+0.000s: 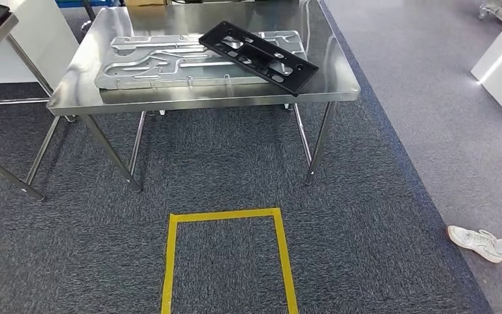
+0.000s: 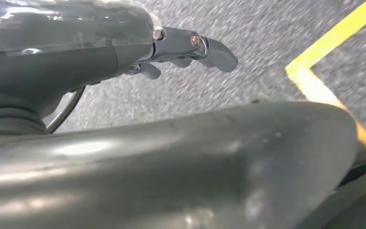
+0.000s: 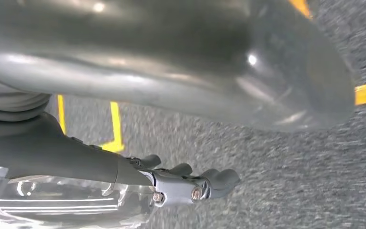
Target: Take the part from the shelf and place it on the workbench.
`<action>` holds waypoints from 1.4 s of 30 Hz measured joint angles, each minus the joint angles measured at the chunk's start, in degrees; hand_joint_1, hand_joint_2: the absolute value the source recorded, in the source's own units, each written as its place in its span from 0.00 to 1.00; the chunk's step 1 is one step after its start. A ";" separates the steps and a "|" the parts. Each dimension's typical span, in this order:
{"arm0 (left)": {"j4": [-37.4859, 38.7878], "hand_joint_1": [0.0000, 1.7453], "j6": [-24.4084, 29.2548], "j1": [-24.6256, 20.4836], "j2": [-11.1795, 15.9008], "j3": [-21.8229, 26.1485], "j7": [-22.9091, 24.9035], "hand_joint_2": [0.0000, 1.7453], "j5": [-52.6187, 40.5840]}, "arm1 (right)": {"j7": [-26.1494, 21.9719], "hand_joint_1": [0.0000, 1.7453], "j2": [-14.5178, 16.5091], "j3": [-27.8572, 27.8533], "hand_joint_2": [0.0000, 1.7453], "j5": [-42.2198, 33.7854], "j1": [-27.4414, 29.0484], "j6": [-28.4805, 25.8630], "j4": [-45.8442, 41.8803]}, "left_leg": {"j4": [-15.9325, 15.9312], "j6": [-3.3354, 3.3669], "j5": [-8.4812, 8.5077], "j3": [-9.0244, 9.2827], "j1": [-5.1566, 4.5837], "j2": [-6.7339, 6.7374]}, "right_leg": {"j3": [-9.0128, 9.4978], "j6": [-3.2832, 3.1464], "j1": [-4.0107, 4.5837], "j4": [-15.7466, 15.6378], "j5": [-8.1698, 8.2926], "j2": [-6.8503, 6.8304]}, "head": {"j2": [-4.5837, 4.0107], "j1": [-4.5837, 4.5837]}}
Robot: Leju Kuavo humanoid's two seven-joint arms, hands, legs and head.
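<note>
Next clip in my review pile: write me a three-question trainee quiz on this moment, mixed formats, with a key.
1. True or false: the black part lies on the carpet inside the yellow tape outline.
2. Multiple choice: what does the black part rest on? A) the bare workbench top only; B) the silver grooved plate, one end jutting past it; C) a person's shoe.
3. Fill in: the left hand and the right hand both hang over the grey ____, holding nothing.

Key: 1 false; 2 B; 3 carpet.
</note>
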 joint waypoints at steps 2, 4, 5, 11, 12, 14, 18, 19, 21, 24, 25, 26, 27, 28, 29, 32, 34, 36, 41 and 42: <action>0.02 0.00 -0.25 0.61 0.01 0.11 0.65 0.00 0.15 | 0.36 0.00 -0.52 0.43 0.00 0.33 0.11 0.07 0.16 | 4.98 -0.48 -5.53 -1.40 0.21 -0.28 | -1.41 -0.75 0.07 0.03 1.30 -0.29 | 0.00 -0.02; 0.02 0.00 -0.69 1.01 0.01 0.19 1.56 0.00 0.21 | 0.95 0.00 -1.12 0.70 0.00 0.70 0.27 0.07 0.36 | 12.25 -0.74 -10.07 -2.63 0.23 -0.36 | -3.12 -0.99 0.32 0.21 2.56 -0.42 | 0.00 -0.02; 0.02 0.00 -0.92 1.09 0.01 0.22 2.07 0.00 0.22 | 1.38 0.00 -1.36 0.86 0.00 0.94 0.34 0.04 0.46 | 14.65 -0.76 -10.31 -2.55 0.22 -0.38 | -4.08 -1.00 0.44 0.39 3.19 -0.48 | 0.00 -0.02; 0.00 0.00 -1.44 1.04 0.01 0.32 2.86 0.00 0.24 | 2.91 0.00 -2.24 1.69 0.25 1.91 0.44 -0.09 0.84 | -1.58 0.68 -6.46 11.15 -0.23 -0.64 | -8.45 0.03 0.84 1.62 6.24 -0.40 | 0.00 -0.01; -0.01 0.00 -1.45 1.05 0.01 0.34 2.79 0.00 0.19 | 3.21 0.00 -2.27 1.74 0.50 2.13 0.48 -0.17 0.86 | -3.52 0.92 -6.96 12.01 -0.41 -0.67 | -8.79 0.37 0.85 1.59 6.73 -0.43 | 0.00 -0.01; 0.00 0.00 -1.46 1.14 -0.01 0.40 2.46 0.50 -0.09 | 3.73 0.00 -2.28 1.90 1.00 2.76 0.55 -0.47 0.90 | -4.38 1.59 -6.59 11.48 -0.37 -0.57 | -9.27 1.10 0.75 1.60 7.25 -0.40 | 0.00 0.00; 0.02 0.00 -0.87 1.26 -0.22 0.65 0.71 1.00 -0.44 | 2.01 0.00 -2.06 2.57 0.00 4.36 0.90 -1.31 0.91 | -4.77 3.10 -4.95 10.10 -0.31 -0.23 | -12.59 1.97 0.64 10.99 -0.40 -0.07 | 0.00 0.00; 0.02 0.00 -0.57 1.28 -0.29 0.81 0.26 1.00 -0.49 | 0.60 0.00 -1.91 2.77 0.25 4.71 0.96 -1.12 0.92 | -4.64 3.19 -4.64 9.63 -0.40 -0.19 | -13.76 2.09 0.63 14.73 -2.29 -0.06 | 0.00 0.00; 0.02 0.00 0.12 1.29 -0.36 1.11 -0.13 1.00 -0.98 | -3.15 0.00 -1.69 3.08 0.75 5.21 0.94 -0.06 0.92 | -4.25 3.11 -4.13 8.72 -0.47 -0.14 | -13.93 2.25 0.59 17.76 -2.68 -0.08 | 0.00 0.00; 0.02 0.00 -2.26 1.19 -0.34 1.21 0.80 1.00 4.00 | -3.86 0.00 -1.67 3.40 1.00 0.09 0.66 3.85 0.93 | -3.39 2.80 -3.83 7.65 -0.53 -0.15 | -6.91 1.91 0.58 7.84 1.47 -0.10 | 0.00 0.00; 0.02 0.00 -4.40 1.09 -0.34 1.21 1.29 1.00 10.01 | -1.85 0.00 -1.67 3.50 1.00 -5.68 0.51 5.80 0.93 | -3.09 2.60 -3.78 7.36 -0.61 -0.17 | -4.72 1.61 0.69 4.25 2.19 -0.10 | 0.00 0.00; 0.02 0.00 -6.43 0.98 -0.33 1.21 1.69 1.00 18.33 | 0.11 0.00 -1.67 3.61 1.00 -13.25 0.36 7.48 0.93 | -2.86 2.37 -3.70 7.14 -0.70 -0.18 | -3.48 1.31 0.82 1.99 2.36 -0.10 | 0.00 0.00; 0.02 0.00 -7.81 0.88 -0.34 1.21 1.96 1.00 27.90 | 1.41 0.00 -1.67 3.74 1.00 -21.53 0.26 8.54 0.94 | -2.72 2.08 -3.59 6.93 -0.76 -0.19 | -3.14 1.00 0.98 1.09 2.14 -0.09 | 0.00 -0.01; 0.02 0.00 -8.40 0.81 -0.34 1.21 2.08 1.00 37.47 | 1.92 0.00 -1.67 3.88 1.00 -28.94 0.22 8.92 0.94 | -2.68 1.79 -3.43 6.85 -0.79 -0.20 | -3.28 0.70 1.01 0.87 2.23 -0.09 | 0.00 -0.01; 0.02 0.00 -8.55 0.79 -0.34 1.21 2.15 1.00 45.69 | 1.83 0.00 -1.67 4.02 1.00 -34.49 0.19 8.96 0.95 | -2.62 1.52 -3.48 6.74 -0.78 -0.23 | -3.37 0.32 0.86 0.62 2.40 -0.14 | 0.00 -0.01; 0.02 0.00 -8.51 0.77 -0.32 1.21 2.21 1.00 56.35 | 1.45 0.00 -1.67 4.25 1.00 -37.91 0.11 8.78 0.96 | -0.96 0.78 -5.17 5.96 -0.77 -0.49 | -3.42 -0.70 0.36 -0.09 3.04 -0.30 | 0.00 0.00; 0.02 0.00 -8.50 0.76 -0.32 1.21 2.21 1.00 56.68 | 1.39 0.00 -1.67 4.27 1.00 -37.27 0.10 8.73 0.96 | -0.42 0.68 -5.65 5.77 -0.76 -0.54 | -3.45 -0.78 0.36 -0.13 3.09 -0.31 | 0.00 0.00; 0.02 0.00 -8.40 0.75 -0.32 1.21 2.23 1.00 55.20 | 1.28 0.00 -1.72 4.29 1.00 -35.53 0.08 8.62 0.96 | 1.58 0.56 -6.89 4.92 -0.66 -0.54 | -3.57 -0.88 0.37 -0.11 3.16 -0.34 | 0.00 -0.01; 0.02 0.00 -6.27 0.84 -0.16 1.19 2.21 0.00 33.65 | -0.63 0.00 -3.49 4.51 0.00 -21.31 0.01 6.21 1.39 | 5.03 -0.50 -6.63 5.22 0.43 -0.56 | -4.54 -0.61 0.31 0.85 3.42 -0.40 | 0.00 -0.01; 0.02 0.00 -5.91 0.78 -0.12 1.19 2.07 0.00 31.80 | -0.50 0.00 -3.63 4.51 0.00 -19.87 -0.02 5.84 1.49 | 1.43 -0.34 -5.52 7.14 0.37 -0.63 | -4.68 -0.30 0.32 1.08 3.41 -0.35 | 0.00 -0.01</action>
